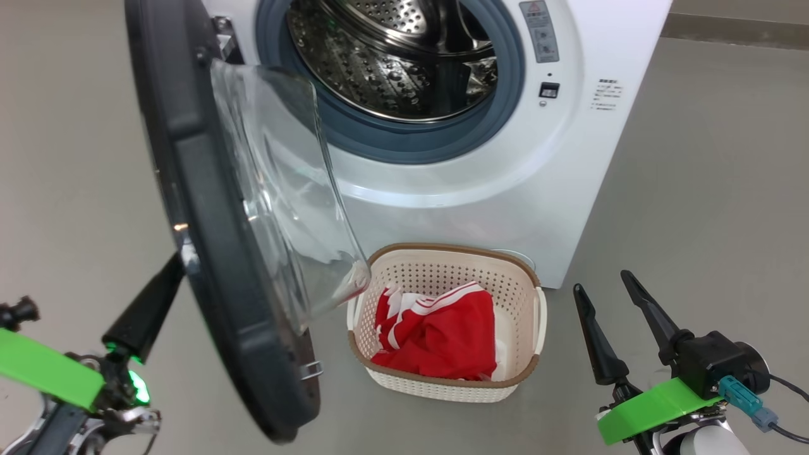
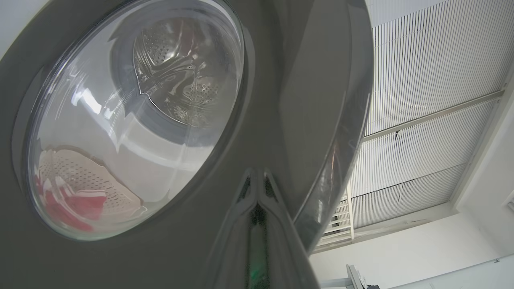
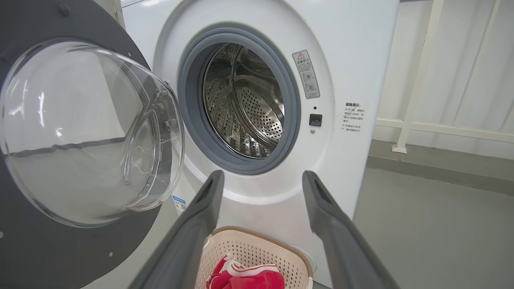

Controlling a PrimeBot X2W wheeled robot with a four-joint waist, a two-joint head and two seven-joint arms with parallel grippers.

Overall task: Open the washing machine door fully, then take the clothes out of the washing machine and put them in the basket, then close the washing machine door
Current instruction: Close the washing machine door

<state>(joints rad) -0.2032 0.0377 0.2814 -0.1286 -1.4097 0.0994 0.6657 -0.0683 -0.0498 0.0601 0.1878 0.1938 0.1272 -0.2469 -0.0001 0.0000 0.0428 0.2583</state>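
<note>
Clothes [image 1: 442, 335] sit in the basket [image 1: 442, 248], lower centre; the door [image 1: 208, 208] stands swung out at left, left gripper [image 1: 167, 281] pinched closed (holding nothing) at its outer face; right gripper [image 1: 602, 282] gapes empty, lower right; a glancing push may skid off the glossy door.

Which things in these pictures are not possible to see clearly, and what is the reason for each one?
- Head view: fingertips of the left gripper, hidden behind the washing machine door.
- Head view: floor of the basket, covered by the clothes.
- Right wrist view: near half of the basket, cut off by the bottom edge.
- Head and right wrist views: printed notices on the washing machine, too small to read.
</note>
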